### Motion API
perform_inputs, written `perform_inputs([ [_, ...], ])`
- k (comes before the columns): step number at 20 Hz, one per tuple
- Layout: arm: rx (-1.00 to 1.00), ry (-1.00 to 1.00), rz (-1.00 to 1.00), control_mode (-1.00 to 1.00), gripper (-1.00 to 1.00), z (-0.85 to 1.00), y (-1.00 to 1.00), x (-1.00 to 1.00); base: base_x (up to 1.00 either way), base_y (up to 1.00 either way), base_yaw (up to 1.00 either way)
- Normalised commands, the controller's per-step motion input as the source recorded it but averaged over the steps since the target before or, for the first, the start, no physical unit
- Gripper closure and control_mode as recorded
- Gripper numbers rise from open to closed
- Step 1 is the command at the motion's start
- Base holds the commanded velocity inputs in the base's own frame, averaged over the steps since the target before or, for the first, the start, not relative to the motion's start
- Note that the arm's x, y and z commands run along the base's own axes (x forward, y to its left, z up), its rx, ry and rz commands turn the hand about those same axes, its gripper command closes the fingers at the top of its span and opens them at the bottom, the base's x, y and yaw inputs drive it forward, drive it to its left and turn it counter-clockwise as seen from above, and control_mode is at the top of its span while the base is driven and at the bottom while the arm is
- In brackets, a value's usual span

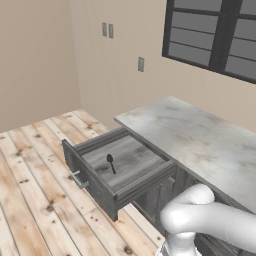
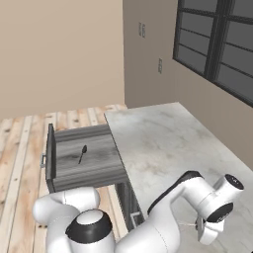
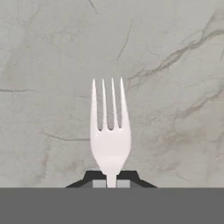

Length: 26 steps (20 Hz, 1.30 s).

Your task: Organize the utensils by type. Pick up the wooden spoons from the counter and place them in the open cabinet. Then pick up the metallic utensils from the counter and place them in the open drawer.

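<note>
My gripper (image 3: 111,183) is shut on the neck of the pale silver fork (image 3: 110,140), whose tines point away over the marbled counter (image 3: 52,65). From the right base camera the hand (image 2: 211,228) hangs low over the counter's (image 2: 163,143) near right part. The drawer (image 1: 95,187) stands pulled open at the counter's left end, and the dark grey metal spoon (image 1: 111,163) lies on its floor. That spoon (image 2: 82,153) also lies in the drawer (image 2: 84,179) in the right base view. The wooden spoons are out of view.
The open drawer juts out over the plank floor (image 1: 35,190). A dark-framed window (image 1: 215,35) sits in the wall behind the counter (image 1: 200,135). Low cabinet fronts run beneath the worktop.
</note>
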Motion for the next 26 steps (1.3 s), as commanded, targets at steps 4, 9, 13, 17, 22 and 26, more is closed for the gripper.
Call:
perform_inputs([
  [4, -0.03, -0.01, 0.00, -1.00, 1.00, 0.33, 0.31, 0.00, 0.00, 0.00, 0.00],
  [9, -0.12, -0.01, 0.05, -1.00, 1.00, 0.42, 0.51, 0.08, 0.00, 0.00, 0.00],
  [13, -0.14, -0.05, 0.28, -1.00, 1.00, 0.40, 0.66, 0.24, 0.00, 0.00, 0.00],
  [17, -0.07, -0.06, 0.41, -1.00, 1.00, 0.34, 0.59, 0.33, 0.00, 0.00, 0.00],
  [22, -0.01, -0.02, 0.51, -1.00, 1.00, 0.29, 0.57, 0.43, 0.00, 0.00, 0.00],
  [26, 0.00, 0.00, 0.62, -1.00, 1.00, 0.18, 0.50, 0.42, 0.00, 0.00, 0.00],
])
